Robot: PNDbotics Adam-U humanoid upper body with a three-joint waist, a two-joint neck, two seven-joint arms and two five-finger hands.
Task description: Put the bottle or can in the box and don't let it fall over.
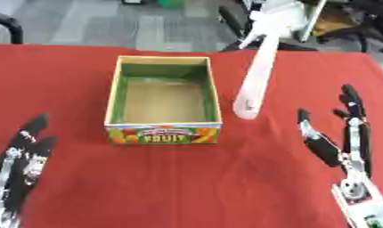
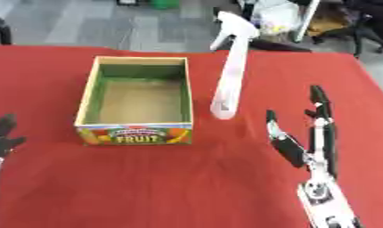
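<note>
This looks like an office or lab work floor set up for trials. A table [image 1: 187, 178] draped in red cloth fills the view, and beyond its far edge lies grey carpet tiling [image 1: 109, 22] in lighter and darker squares. At the far right corner stand black chair bases [image 2: 358, 26] on castor legs, with a white pole [image 2: 307, 20] among them.

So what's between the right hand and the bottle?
Nothing: only bare red cloth separates the open right hand from the white bottle, which stands just right of the box. The left eye view shows it best.
</note>
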